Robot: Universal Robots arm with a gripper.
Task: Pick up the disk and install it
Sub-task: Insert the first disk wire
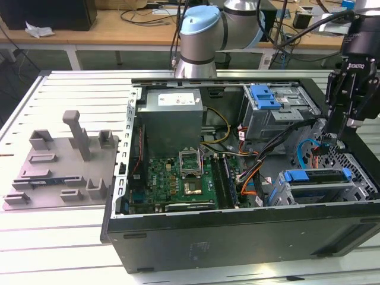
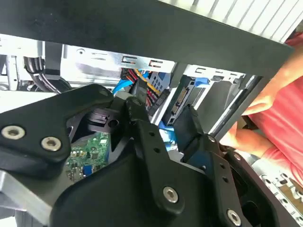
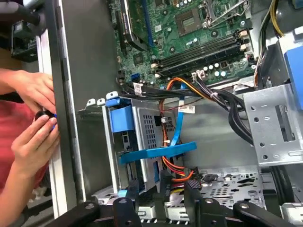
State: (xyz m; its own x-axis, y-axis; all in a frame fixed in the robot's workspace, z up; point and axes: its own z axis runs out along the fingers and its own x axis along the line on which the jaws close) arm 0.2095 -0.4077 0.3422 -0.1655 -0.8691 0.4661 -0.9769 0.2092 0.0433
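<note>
In the exterior view the disk (image 1: 300,176) sits in the grey drive cage (image 1: 356,187) in the corner of the computer case (image 1: 237,237), on the exterior view's right. Its label is hidden and only the blue carrier edge shows. The gripper (image 1: 334,132) hangs above, with a blue cable (image 1: 306,145) just beside it. In the second wrist view the fingers (image 2: 142,137) are spread and empty, with a person's hand (image 2: 265,101) beyond. In the first wrist view the cable (image 3: 158,152) shows as a blue bar against the cage.
</note>
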